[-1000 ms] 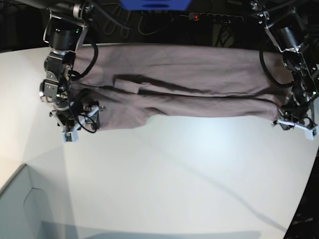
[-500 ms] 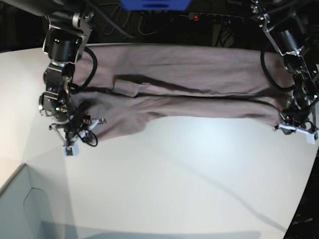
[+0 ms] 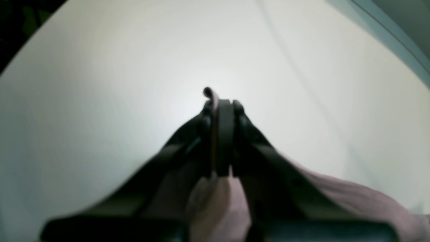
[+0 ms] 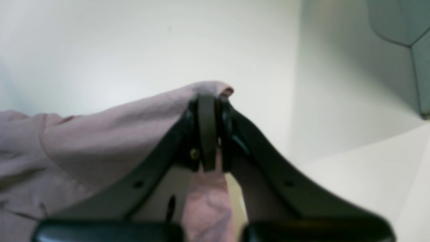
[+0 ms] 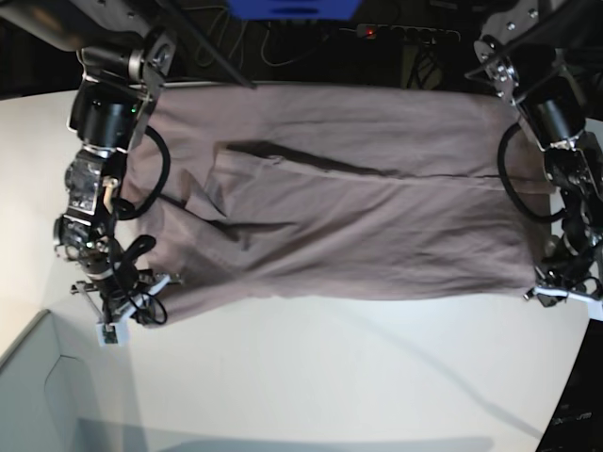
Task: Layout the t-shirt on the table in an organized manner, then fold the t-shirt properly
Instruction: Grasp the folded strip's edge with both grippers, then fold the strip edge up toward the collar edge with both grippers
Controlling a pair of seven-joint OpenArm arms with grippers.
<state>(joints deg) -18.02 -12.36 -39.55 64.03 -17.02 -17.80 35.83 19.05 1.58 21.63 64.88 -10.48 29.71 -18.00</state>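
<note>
Fingers of the right gripper pinch one near corner of the t-shirt, spread across the far side of the table; the left gripper clamps the other corner.

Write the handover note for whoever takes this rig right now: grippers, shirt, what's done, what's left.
Left gripper: shut on the t-shirt's edge.
Right gripper: shut on the opposite edge of the same near side.
T-shirt: stretched between the two arms across the far part of the table, creased near the middle.
Done: both grips are on the shirt.
Left: lay it flat, smooth the creases, then fold.
</note>
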